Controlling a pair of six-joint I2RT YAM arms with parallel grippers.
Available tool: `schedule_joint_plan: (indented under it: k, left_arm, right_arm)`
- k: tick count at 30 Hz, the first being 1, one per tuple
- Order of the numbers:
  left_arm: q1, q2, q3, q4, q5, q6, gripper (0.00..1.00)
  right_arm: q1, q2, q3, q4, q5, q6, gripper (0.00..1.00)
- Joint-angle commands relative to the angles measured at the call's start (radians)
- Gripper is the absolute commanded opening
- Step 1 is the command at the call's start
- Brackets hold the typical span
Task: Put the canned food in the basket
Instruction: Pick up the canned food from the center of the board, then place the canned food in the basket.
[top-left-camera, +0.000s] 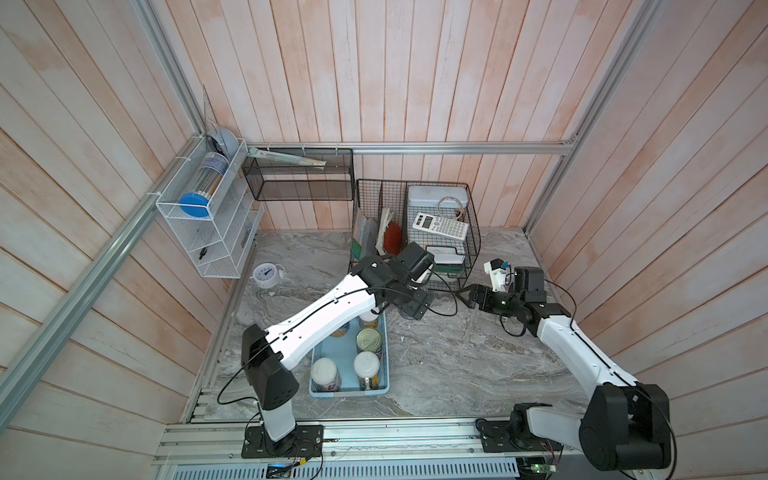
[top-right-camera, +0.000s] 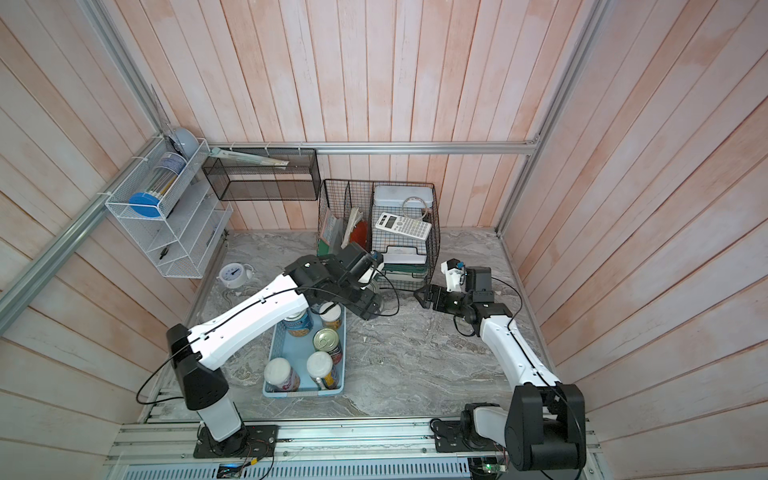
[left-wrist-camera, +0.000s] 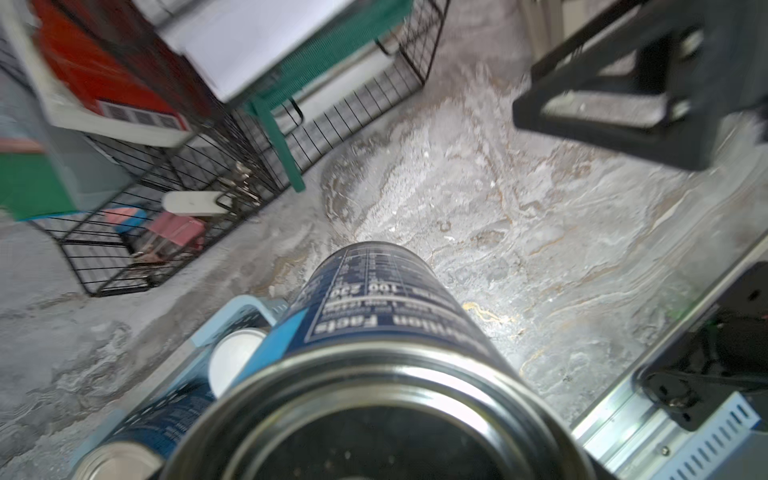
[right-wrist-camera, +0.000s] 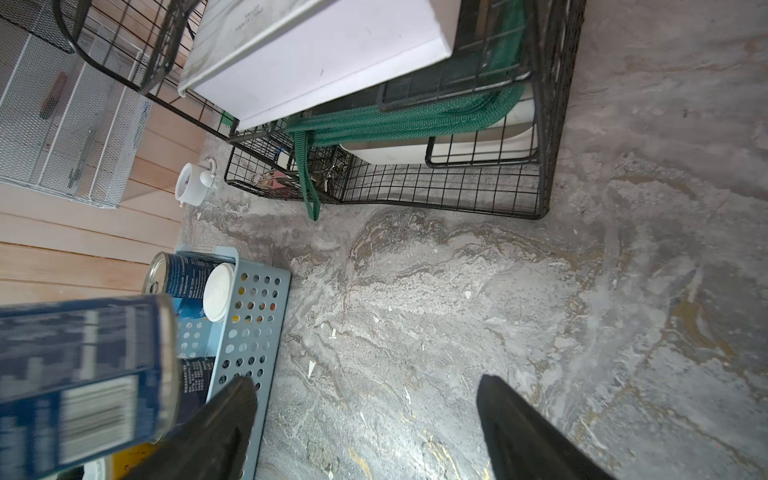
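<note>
The light blue perforated basket (top-left-camera: 388, 353) (top-right-camera: 345, 353) (right-wrist-camera: 257, 324) stands at the front left of the table. Inside it are white-lidded jars (top-left-camera: 366, 365) (top-right-camera: 277, 370), a pull-tab can (top-left-camera: 368, 337) with a red label and a blue-labelled can (top-right-camera: 297, 324). My left gripper (top-left-camera: 409, 305) (top-right-camera: 368, 305) hovers by the basket's far right corner, shut on another blue-labelled can (left-wrist-camera: 374, 316) (right-wrist-camera: 83, 374) that lies tilted sideways. That can hides the jaws in the left wrist view. My right gripper (top-left-camera: 463, 295) (top-right-camera: 422, 295) (right-wrist-camera: 365, 380) is open and empty, just right of the left one.
A black wire organiser (top-left-camera: 415, 232) holding a calculator (top-left-camera: 440, 226) and books stands right behind both grippers. A small white alarm clock (top-left-camera: 266, 275) sits at the far left. A white wire rack (top-left-camera: 208, 220) and a black mesh shelf (top-left-camera: 299, 174) hang on the walls.
</note>
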Motion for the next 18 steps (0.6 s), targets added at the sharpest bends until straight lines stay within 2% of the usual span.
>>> schedule_joint_plan:
  k: [1, 9, 18]
  left_arm:
    - [0.073, -0.111, -0.018, -0.02, -0.069, -0.035, 0.6]
    - [0.23, -0.339, -0.298, 0.03, -0.031, -0.039, 0.6]
    - [0.325, -0.449, -0.514, 0.077, 0.017, -0.051, 0.6]
  right_arm:
    - [-0.002, -0.007, -0.012, -0.007, -0.001, -0.015, 0.9]
    - [0.0, -0.006, -0.009, -0.014, 0.002, -0.023, 0.9]
    - [0.001, 0.008, -0.008, -0.022, 0.009, -0.027, 0.9]
